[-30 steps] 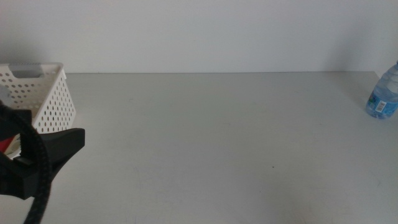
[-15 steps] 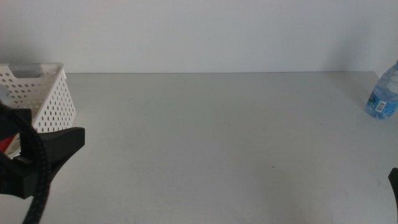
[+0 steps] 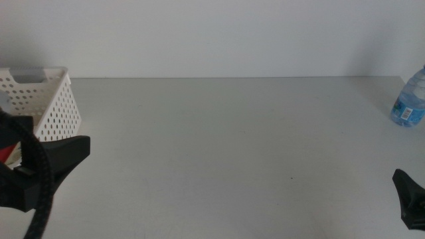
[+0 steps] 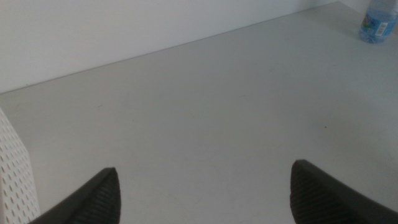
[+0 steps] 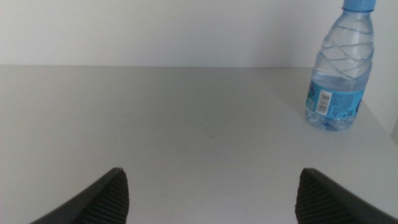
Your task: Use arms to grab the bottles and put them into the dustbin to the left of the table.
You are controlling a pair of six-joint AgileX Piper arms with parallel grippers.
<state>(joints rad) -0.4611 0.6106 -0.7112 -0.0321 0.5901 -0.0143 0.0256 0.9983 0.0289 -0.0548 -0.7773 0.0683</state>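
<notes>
1. While both arms are held above the table, the bottle (image 3: 409, 99) stands upright at the far right of the table (image 3: 226, 146), blue cap on, nothing touching it.
2. Right wrist view: bottle (image 5: 339, 68) is ahead of the right gripper (image 5: 211, 199) and off to one side, well apart from it.
3. Right gripper: jaws spread wide, nothing between them. Middle view shows only one dark tip (image 3: 410, 192) at the bottom right corner.
4. Left gripper (image 4: 205, 193): jaws also wide apart, holding nothing, over bare table.
5. Middle view: left gripper (image 3: 40, 166) is at the left edge, just in front of the bin (image 3: 46, 99).
6. Bin sits at the table's far left; its inside is partly visible.
</notes>
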